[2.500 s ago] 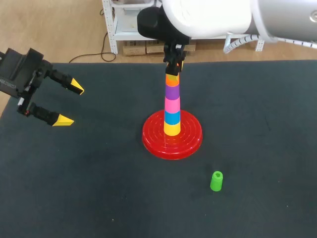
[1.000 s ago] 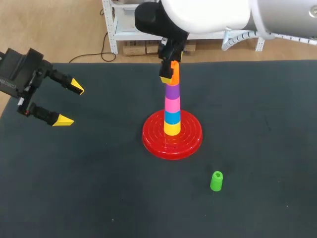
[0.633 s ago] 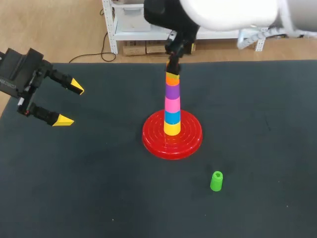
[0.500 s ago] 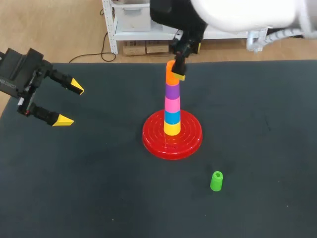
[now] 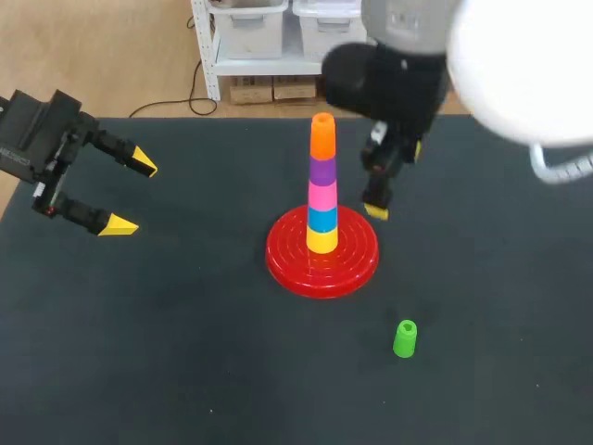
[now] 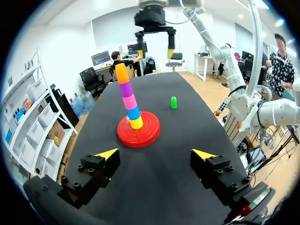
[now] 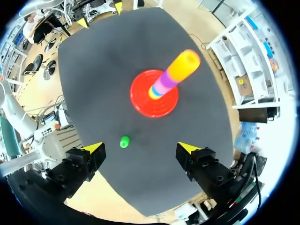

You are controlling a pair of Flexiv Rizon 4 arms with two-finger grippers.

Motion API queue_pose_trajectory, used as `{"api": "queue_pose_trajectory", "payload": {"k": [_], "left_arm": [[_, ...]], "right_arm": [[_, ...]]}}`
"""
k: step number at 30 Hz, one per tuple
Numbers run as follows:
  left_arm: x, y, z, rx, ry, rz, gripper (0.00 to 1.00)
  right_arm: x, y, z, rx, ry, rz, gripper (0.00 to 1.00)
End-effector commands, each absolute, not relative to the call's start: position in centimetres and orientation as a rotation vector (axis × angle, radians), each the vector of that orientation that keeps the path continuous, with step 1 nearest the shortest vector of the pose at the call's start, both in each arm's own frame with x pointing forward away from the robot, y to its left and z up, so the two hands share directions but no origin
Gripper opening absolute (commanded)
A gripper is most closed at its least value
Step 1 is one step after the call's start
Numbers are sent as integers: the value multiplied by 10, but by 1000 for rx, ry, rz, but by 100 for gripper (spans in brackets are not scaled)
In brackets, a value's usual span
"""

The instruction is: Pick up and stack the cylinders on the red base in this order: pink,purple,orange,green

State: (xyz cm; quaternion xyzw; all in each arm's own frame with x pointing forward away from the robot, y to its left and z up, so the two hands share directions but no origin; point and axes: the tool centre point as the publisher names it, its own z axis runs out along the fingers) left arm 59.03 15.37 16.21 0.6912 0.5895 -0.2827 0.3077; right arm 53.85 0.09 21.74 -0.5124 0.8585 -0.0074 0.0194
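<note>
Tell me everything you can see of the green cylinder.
The green cylinder is small and bright green. It looks like smooth plastic, with a hole showing in its top. It stands upright and alone on the dark table, apart from the red base; in the head view it is nearer the camera than the base and to its right. It is not yet stacked. Only the table touches it.

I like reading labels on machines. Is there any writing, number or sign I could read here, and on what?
Pale label behind the left gripper: print too small to read.
Stacked cylinders, green cylinder, red base: no writing visible.
</note>
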Motion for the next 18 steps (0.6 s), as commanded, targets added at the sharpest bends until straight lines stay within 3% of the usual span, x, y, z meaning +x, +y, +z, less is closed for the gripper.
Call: {"api": "queue_pose_trajectory", "payload": {"k": [1, 18], "left_arm": [[590, 154, 161, 1826, 1554, -745, 100], [590, 154, 161, 1826, 1554, -745, 100]], "right_arm": [[510, -7, 198, -1476, 2542, 1, 100], [477, -2, 125, -1274, 2608, 68, 100]]}}
